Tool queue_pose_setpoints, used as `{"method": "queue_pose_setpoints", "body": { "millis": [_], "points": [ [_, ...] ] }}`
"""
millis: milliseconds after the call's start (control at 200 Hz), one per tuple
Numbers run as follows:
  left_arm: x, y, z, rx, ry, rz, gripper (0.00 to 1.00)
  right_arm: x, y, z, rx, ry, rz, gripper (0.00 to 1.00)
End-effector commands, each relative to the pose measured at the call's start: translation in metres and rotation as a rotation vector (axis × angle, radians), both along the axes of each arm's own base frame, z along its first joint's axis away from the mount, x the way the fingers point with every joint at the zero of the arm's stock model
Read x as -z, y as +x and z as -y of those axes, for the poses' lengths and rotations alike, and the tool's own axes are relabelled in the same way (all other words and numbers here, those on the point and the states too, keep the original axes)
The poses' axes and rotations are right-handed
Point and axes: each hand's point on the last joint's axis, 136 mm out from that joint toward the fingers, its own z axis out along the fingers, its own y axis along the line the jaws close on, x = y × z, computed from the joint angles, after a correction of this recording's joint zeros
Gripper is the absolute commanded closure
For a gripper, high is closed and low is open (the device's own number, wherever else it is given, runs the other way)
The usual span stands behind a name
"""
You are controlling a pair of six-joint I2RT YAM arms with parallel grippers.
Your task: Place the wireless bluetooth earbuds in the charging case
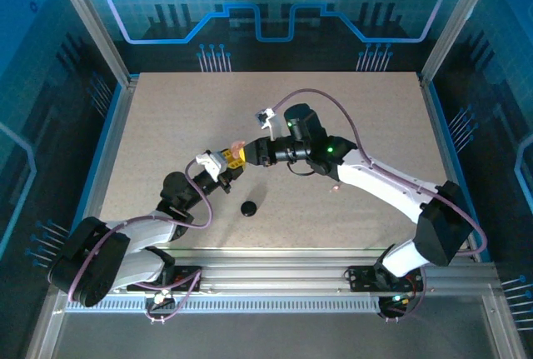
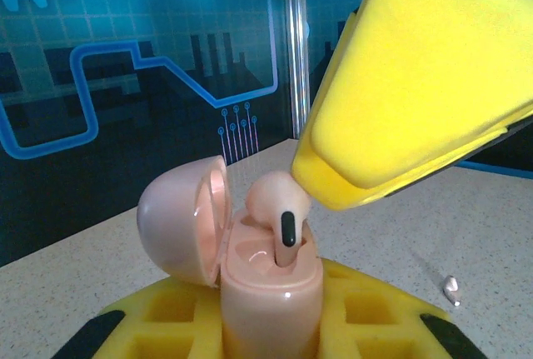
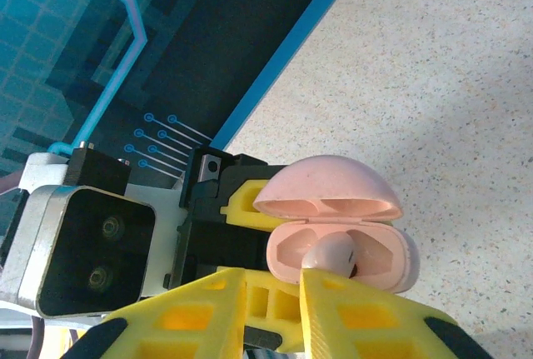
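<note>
Above the middle of the speckled beige counter (image 1: 166, 109), my left gripper (image 1: 223, 162) is clamped on the body of the small rounded pink plastic charging case (image 2: 271, 292), whose lid stands hinged open to one side. The pink earbud with a black oval on its stem (image 2: 283, 226) sits stem-down in one socket of the case, with its head proud of the rim and leaning slightly. My right gripper (image 3: 273, 280) has its yellow fingers close together at the earbud's head, and one of them touches it. Whether they actually pinch it I cannot tell.

Hazards, as I judge them:
- **Jamming:** pressing while the stem leans could wedge it against the socket wall or flick the earbud out onto the counter.
- **Case slipping:** a hard push could slide or twist the smooth case in my left gripper.
- **Lid:** a careless finger could swing it shut on the unseated earbud.
- **Withdrawal:** a sideways pull could drag the earbud out again.

A tiny whitish piece (image 2: 450, 289), apparently another earbud, lies on the counter well apart.
</note>
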Motion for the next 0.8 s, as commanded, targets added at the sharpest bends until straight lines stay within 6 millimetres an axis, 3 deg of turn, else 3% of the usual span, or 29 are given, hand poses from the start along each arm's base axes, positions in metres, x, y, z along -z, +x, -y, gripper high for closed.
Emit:
{"method": "queue_pose_setpoints", "body": {
  "millis": [0,230,440,550,790],
  "points": [
    [-0.012,-0.003,-0.003,-0.009,-0.006,0.051,0.86,-0.014,0.003,-0.008,-0.021,0.034,0.017,0.76],
    [-0.012,-0.004,-0.003,-0.006,-0.002,0.055,0.86,-0.013,0.007,-0.009,-0.022,0.029,0.026,0.74],
    [-0.012,-0.005,-0.005,-0.014,0.005,0.057,0.86,-0.018,0.007,-0.004,-0.011,0.016,0.045,0.66],
    [-0.012,-0.006,-0.006,-0.02,0.008,0.056,0.86,-0.02,0.005,0.002,0.004,0.01,0.057,0.57],
    [-0.013,-0.007,-0.005,-0.016,0.009,0.055,0.86,-0.02,0.002,0.002,-0.018,0.004,0.062,0.6]
  ]
}}
